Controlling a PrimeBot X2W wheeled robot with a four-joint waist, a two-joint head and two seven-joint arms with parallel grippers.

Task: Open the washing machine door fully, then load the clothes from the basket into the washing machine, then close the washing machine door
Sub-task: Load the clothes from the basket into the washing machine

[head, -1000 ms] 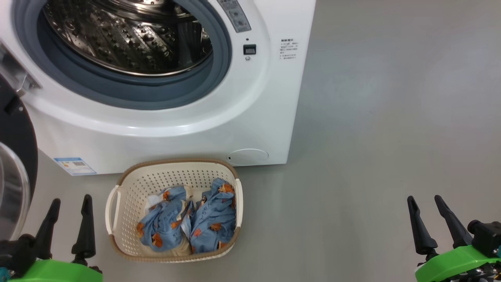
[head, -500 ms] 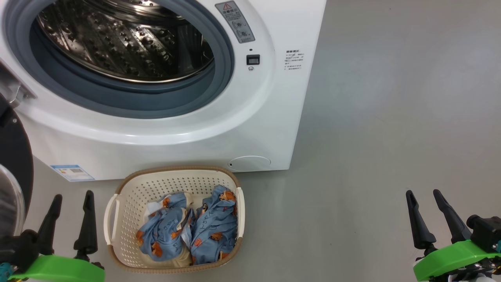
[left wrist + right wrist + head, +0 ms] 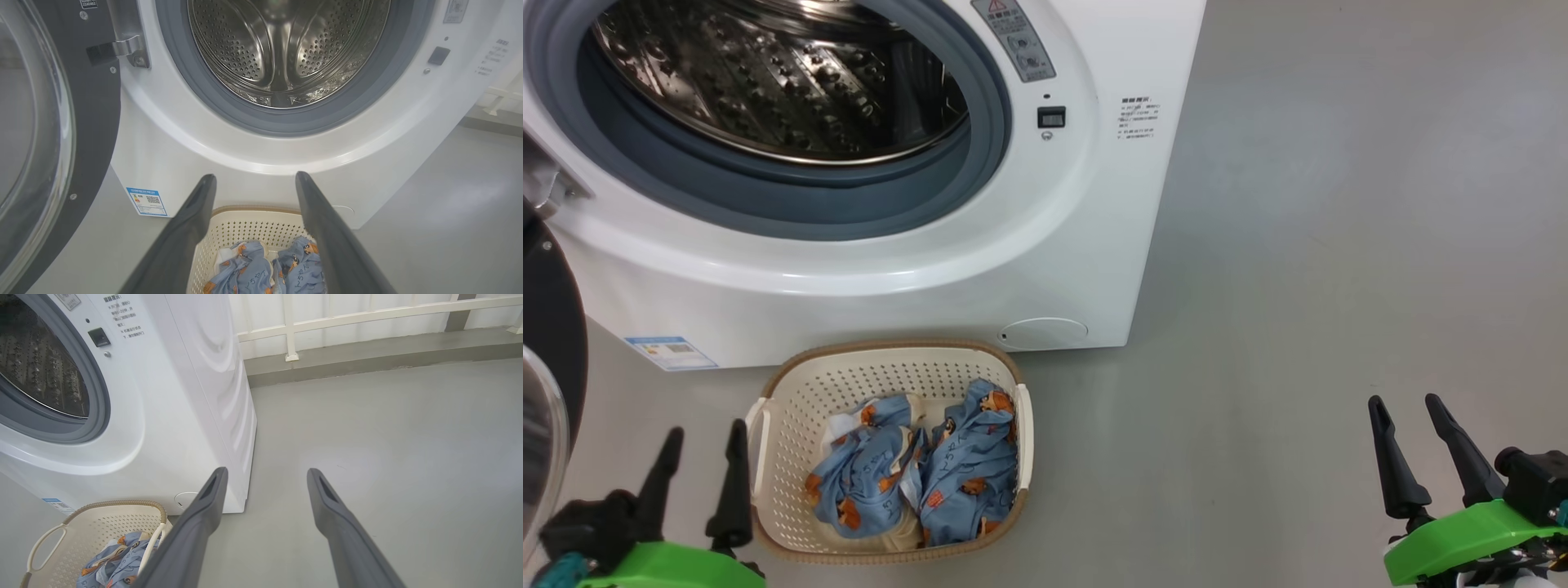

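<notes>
Two crumpled blue clothes (image 3: 968, 465) lie in the perforated basket (image 3: 882, 384); tapered left fingers (image 3: 737, 482) and right fingers (image 3: 1394, 465) spread.

The left gripper (image 3: 706, 430) sat low, fingers spread and pointing forward; the right gripper (image 3: 1405, 400) did likewise, jaws apart.

The right hand (image 3: 266, 470), fingers spread and empty, hangs over grey floor (image 3: 388, 437). Washer (image 3: 171, 396) at ten o'clock; basket (image 3: 114, 504) holding clothes (image 3: 118, 563) at eight o'clock.
</notes>
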